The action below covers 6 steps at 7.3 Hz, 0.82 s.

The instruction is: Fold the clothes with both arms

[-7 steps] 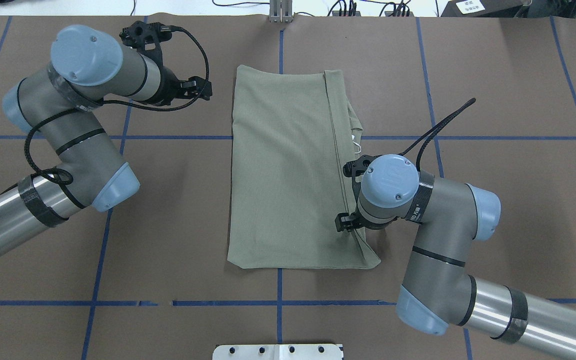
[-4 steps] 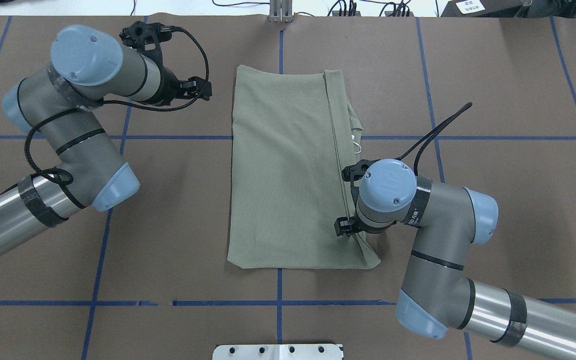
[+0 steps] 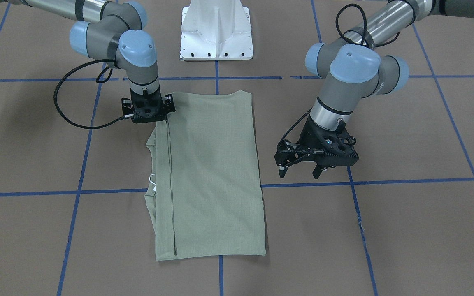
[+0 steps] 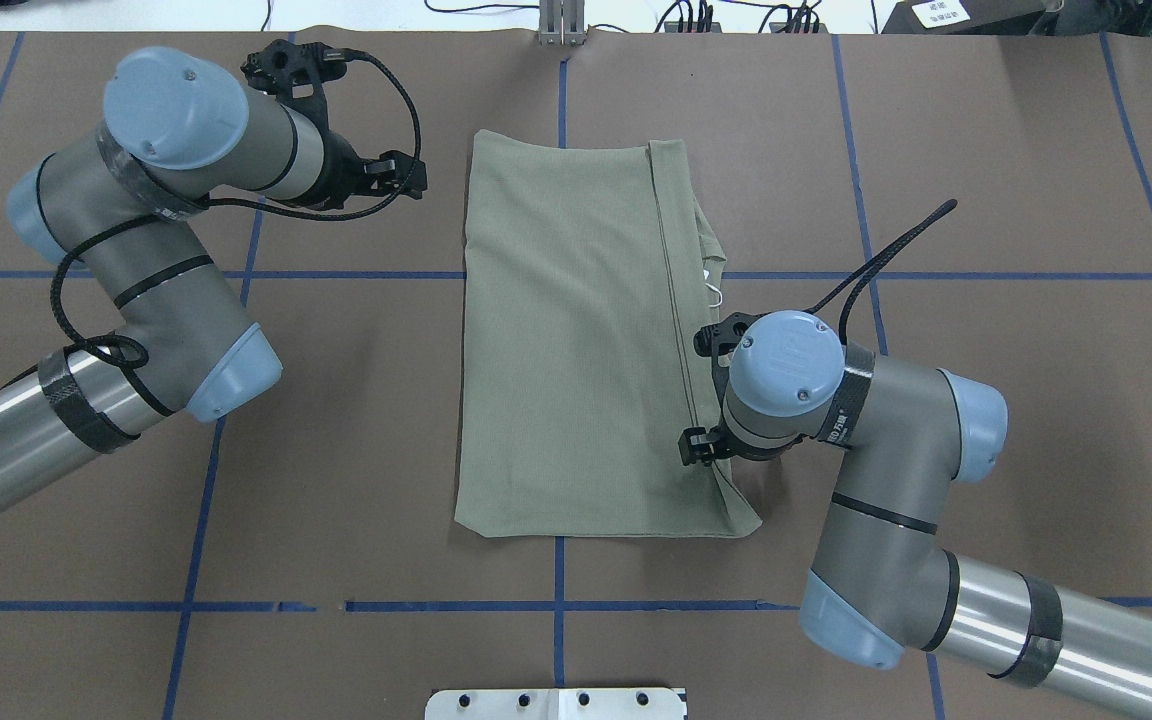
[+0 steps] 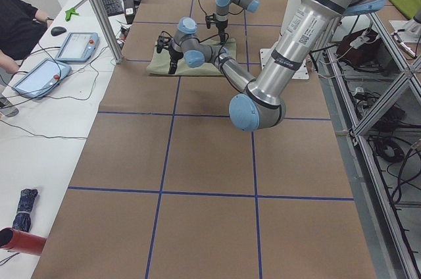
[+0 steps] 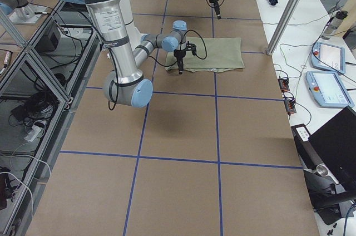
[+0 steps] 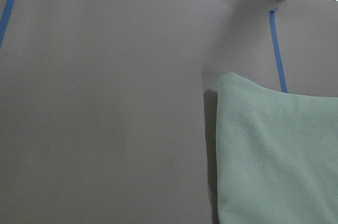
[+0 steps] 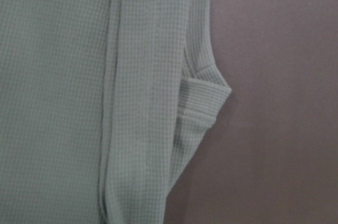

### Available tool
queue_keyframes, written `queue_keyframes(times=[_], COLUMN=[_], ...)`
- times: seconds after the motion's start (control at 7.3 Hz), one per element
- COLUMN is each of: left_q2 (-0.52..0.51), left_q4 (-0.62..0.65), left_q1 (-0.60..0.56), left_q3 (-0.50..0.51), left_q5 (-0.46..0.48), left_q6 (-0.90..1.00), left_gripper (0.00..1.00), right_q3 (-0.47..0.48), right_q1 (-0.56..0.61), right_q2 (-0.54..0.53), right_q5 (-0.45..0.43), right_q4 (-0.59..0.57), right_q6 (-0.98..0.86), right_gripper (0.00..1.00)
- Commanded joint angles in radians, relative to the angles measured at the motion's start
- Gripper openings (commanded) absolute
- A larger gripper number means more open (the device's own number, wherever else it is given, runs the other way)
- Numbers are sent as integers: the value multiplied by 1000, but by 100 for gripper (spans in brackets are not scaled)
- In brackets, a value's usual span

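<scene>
Judging from the pale sage-green knit shirt (image 4: 566,340) lying mid-worktop (image 4: 336,450) as a long rectangle, lengthwise folds look done and crosswise folding remains. On my left arm (image 4: 166,290) the jaws gape empty at its 10 o'clock. On my right arm (image 4: 786,365), over its 4 o'clock edge, I cannot tell.

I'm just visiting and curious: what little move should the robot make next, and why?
Probably close the right gripper to pinch the shirt's folded side edge. It is already down at that edge, while the left gripper hangs open beside the shirt, off the cloth.
</scene>
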Motion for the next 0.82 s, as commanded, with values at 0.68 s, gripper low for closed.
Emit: queue_keyframes(times=[0.68], left_q2=[-4], left_q4=[2], left_q1=[0], left_q3=[0], left_q5=[-21], left_q6=[1], left_gripper=[100], right_q3=[79], right_q1=[100], right_q2=[-81], right_q5=[33], right_q4=[4], right_q6=[-63], right_gripper=[100])
